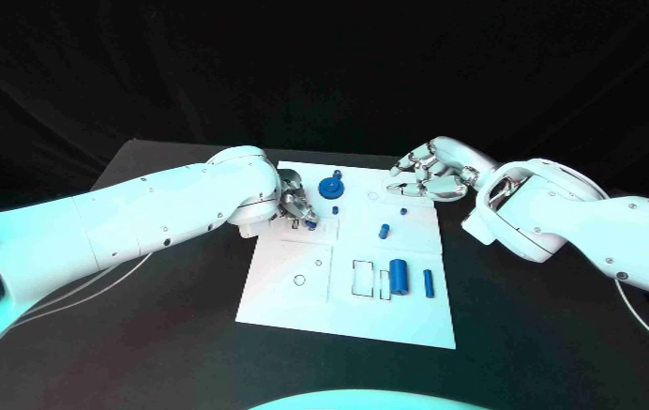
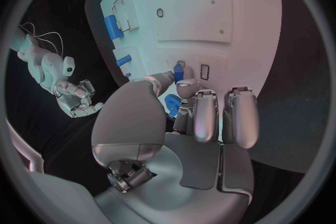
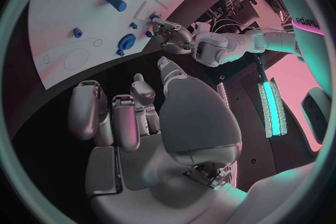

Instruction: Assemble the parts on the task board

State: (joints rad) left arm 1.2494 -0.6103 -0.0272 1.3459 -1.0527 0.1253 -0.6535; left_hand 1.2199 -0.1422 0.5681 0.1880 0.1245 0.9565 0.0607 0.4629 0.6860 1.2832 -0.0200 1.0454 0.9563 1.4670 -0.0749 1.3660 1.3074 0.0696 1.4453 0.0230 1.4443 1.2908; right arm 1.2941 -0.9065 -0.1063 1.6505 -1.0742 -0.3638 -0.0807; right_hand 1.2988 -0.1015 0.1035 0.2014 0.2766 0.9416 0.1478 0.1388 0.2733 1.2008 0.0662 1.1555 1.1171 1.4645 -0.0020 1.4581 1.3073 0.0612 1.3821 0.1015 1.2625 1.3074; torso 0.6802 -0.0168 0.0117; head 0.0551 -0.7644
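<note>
The small blue plastic peg (image 2: 178, 72) is sitting pinched in the left hand (image 1: 295, 205) — likely light, rigid, slippery; the right hand (image 1: 430, 177) is hovering open.

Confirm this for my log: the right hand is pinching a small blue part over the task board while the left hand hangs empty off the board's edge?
Sides swapped. In the head view the left hand pinches the small blue part over the task board; the right hand hangs empty.
</note>
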